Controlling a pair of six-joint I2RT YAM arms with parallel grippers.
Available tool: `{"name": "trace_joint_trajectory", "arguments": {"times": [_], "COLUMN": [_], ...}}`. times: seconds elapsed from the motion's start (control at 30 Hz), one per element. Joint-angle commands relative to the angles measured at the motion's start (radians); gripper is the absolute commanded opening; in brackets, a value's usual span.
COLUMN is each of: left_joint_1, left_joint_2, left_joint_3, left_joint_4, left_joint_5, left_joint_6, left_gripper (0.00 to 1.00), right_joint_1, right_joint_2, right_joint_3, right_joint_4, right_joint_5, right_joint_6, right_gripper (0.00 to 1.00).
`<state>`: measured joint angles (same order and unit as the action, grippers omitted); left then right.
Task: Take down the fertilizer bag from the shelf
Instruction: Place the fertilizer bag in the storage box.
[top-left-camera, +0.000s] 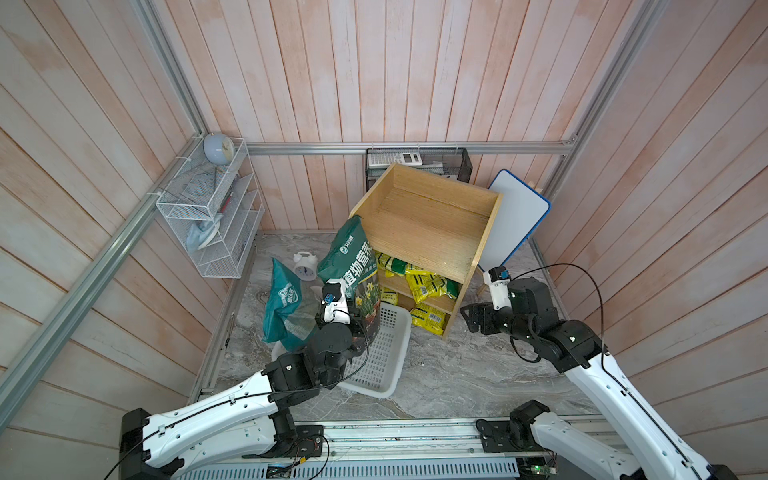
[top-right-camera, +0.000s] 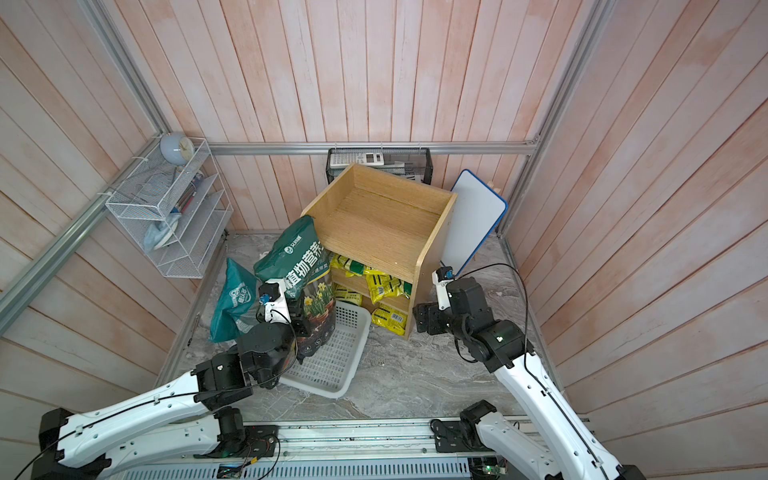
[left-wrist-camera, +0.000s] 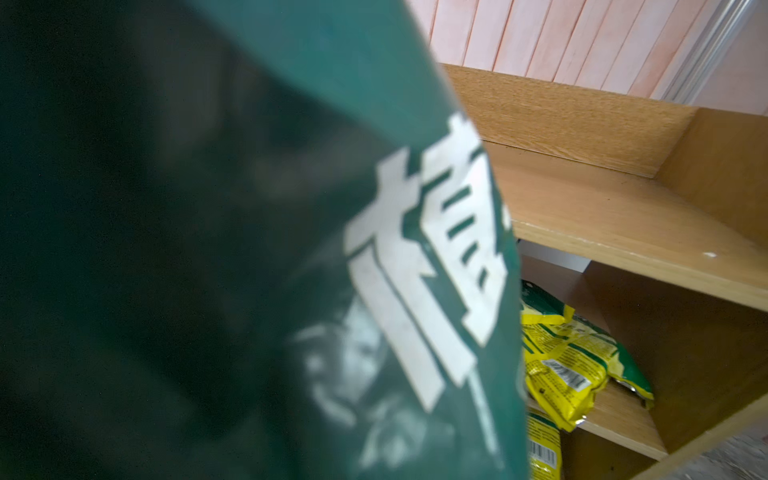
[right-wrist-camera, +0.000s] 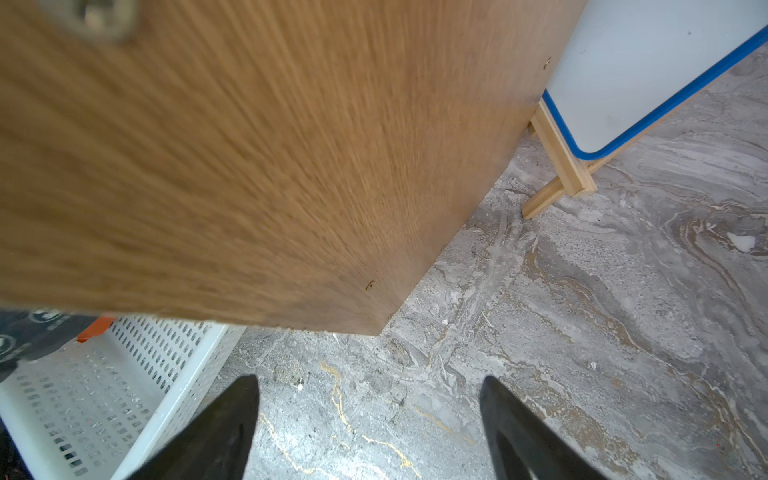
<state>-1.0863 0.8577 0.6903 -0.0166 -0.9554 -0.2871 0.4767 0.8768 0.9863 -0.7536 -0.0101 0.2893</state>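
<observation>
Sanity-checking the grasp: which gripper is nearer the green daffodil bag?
Left. The left gripper is shut on the daffodil bag. The right gripper stands open, low beside the outer side panel of the shelf, apart from the bag.

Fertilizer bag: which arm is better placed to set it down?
Left. The left gripper is shut on the fertilizer bag, which is off the shelf and upright over the white basket. The right gripper is open, empty, beside the shelf's outer side.
</observation>
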Motion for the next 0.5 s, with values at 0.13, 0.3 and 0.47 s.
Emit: {"name": "trace_joint_trajectory", "arguments": {"times": [0.13,0.3,0.47], "left_joint_1": [0.009,0.009,0.008], "left_joint_2": [-0.032,0.006,-0.011], "left_joint_3": [-0.222,-0.280,-0.200], "left_joint_4": [0.356,0.003,-0.556], "left_joint_5": [-0.381,-0.494,-0.500], "left_joint_6": [-0.058,-0.547,-1.025], "left_gripper": [0.00,0.00,0.00], "right_joint_1": [0.007,0.016,0.031], "right_joint_2": [0.009,0.037,0.061], "right_joint_3": [0.019,0.037,0.038], "right_joint_4": [-0.007,-0.005,0.000], "right_joint_5": [-0.032,-0.034,-0.050], "right_joint_6": [0.009,0.007,0.003], "right_gripper": [0.87,0.87,0.87]}}
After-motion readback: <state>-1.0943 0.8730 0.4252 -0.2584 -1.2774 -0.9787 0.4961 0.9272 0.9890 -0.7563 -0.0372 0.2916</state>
